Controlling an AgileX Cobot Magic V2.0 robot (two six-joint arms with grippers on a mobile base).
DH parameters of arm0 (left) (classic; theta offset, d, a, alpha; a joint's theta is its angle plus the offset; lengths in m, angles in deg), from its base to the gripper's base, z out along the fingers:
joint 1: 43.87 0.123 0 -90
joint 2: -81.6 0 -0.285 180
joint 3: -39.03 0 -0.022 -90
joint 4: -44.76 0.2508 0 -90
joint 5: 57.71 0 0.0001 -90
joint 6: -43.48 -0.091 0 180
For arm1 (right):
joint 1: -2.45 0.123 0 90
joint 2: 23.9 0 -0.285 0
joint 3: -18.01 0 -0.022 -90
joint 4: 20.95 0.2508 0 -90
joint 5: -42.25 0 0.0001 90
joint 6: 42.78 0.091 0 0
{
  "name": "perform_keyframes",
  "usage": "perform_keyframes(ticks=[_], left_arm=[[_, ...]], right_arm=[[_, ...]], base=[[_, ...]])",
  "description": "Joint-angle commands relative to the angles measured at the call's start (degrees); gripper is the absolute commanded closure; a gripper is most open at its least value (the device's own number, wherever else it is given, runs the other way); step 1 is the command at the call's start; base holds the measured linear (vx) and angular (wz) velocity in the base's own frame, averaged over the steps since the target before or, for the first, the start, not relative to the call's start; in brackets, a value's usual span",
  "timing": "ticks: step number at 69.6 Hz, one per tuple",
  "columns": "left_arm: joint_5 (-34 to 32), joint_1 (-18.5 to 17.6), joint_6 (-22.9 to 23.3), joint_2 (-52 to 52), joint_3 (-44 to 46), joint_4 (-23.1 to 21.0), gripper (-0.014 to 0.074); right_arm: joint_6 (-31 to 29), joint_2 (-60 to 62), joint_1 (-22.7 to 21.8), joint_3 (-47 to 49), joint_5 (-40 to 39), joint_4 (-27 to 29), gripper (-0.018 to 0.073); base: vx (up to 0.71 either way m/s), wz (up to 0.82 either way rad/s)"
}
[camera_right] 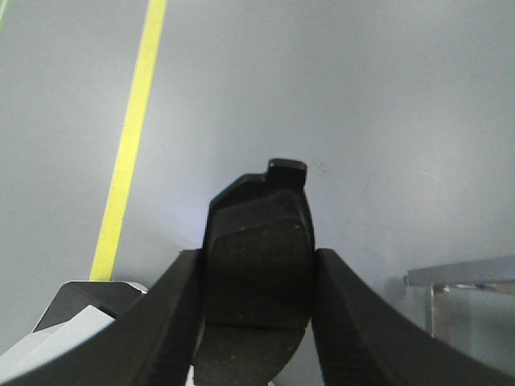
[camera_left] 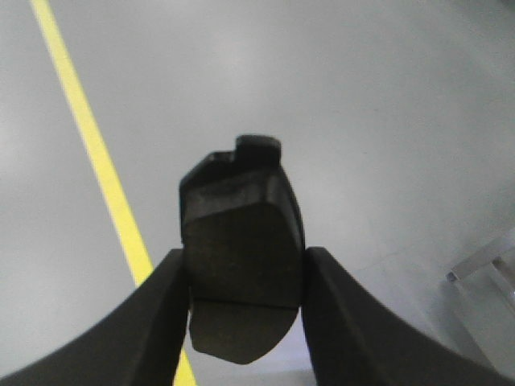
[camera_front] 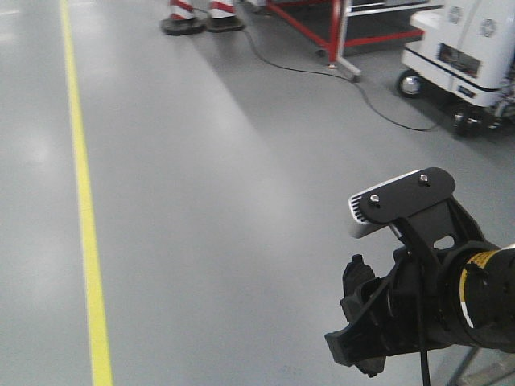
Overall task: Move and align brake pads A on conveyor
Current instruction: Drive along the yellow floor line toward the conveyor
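A dark-grey brake pad point(camera_left: 240, 209) stands on end between the fingers of my left gripper point(camera_left: 244, 259), which is shut on it, with grey floor behind. In the right wrist view, my right gripper point(camera_right: 257, 257) is shut on a second brake pad point(camera_right: 257, 217), also held on end, its groove running across near the fingers. The front view shows one black arm with a wrist camera point(camera_front: 398, 205) at the bottom right; I cannot tell which arm it is. The conveyor belt is out of view.
Grey floor with a yellow line point(camera_front: 84, 209) on the left. Striped cones point(camera_front: 201, 16), a red frame point(camera_front: 310, 24) with a black cable point(camera_front: 378, 104) and a white wheeled machine point(camera_front: 463, 48) stand at the back. A steel frame leg point(camera_right: 459, 277) is at the right.
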Motion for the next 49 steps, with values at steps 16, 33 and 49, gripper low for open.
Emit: perform_keyframes(ticks=[16, 33, 49], left_arm=[[-4.55, -0.40, 0.02, 0.61, 1.44, 1.24, 0.0603], [-4.55, -0.40, 0.02, 0.61, 1.44, 1.24, 0.0603], [-4.55, -0.40, 0.02, 0.61, 1.44, 1.24, 0.0603]], right_arm=[[-0.08, 1.36, -0.08, 1.57, -2.83, -1.46, 0.0570], [-0.08, 1.36, -0.08, 1.57, -2.83, -1.46, 0.0570], [-0.08, 1.36, -0.08, 1.57, -2.83, -1.46, 0.0570]], base=[[-0.12, 0.50], [-0.09, 0.36], [-0.03, 0.21]])
